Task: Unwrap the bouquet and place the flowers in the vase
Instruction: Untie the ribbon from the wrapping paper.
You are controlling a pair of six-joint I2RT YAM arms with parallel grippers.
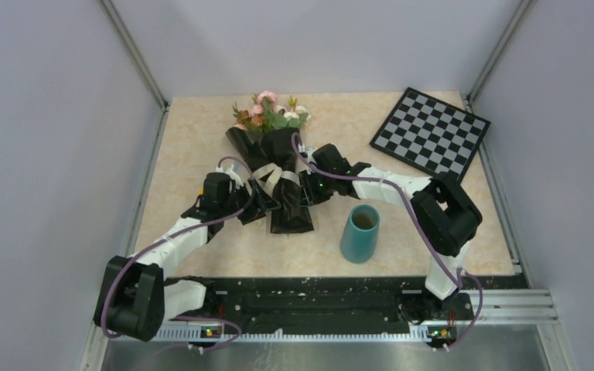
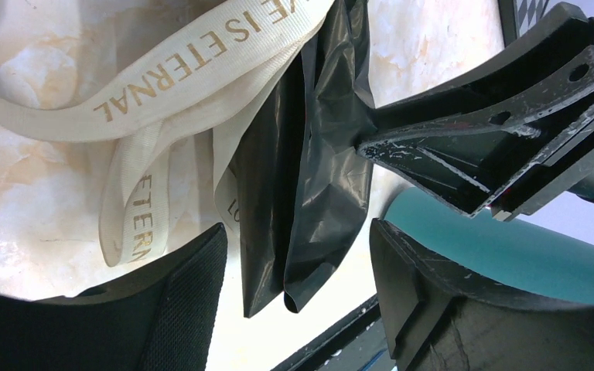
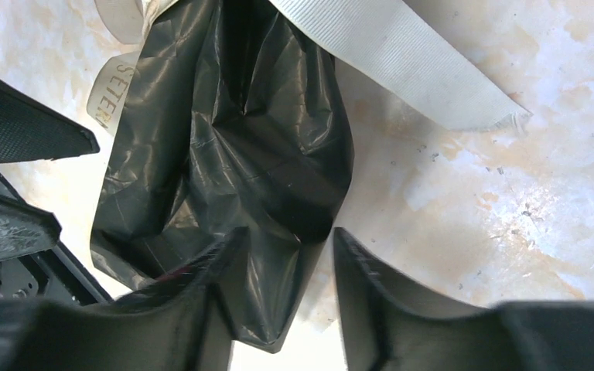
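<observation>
The bouquet (image 1: pixel 274 166) lies on the table in glossy black paper (image 2: pixel 309 178), its cream ribbon (image 2: pixel 186 69) loose around it. The flowers (image 1: pixel 271 112) stick out of its far end. The teal vase (image 1: pixel 360 233) stands upright to the near right. My left gripper (image 1: pixel 259 202) (image 2: pixel 298 228) is open at the wrap's lower left, with a paper edge hanging between the fingers untouched. My right gripper (image 1: pixel 309 189) (image 3: pixel 290 236) is on the wrap's right side. Its jaws are narrowed around a fold of black paper (image 3: pixel 232 154), with a gap still showing beside the right finger (image 3: pixel 371 301).
A black-and-white checkerboard (image 1: pixel 430 131) lies at the back right. Grey walls enclose the table on the left, back and right. The right arm's gripper body (image 2: pixel 510 131) shows close in the left wrist view, above the vase (image 2: pixel 510 247).
</observation>
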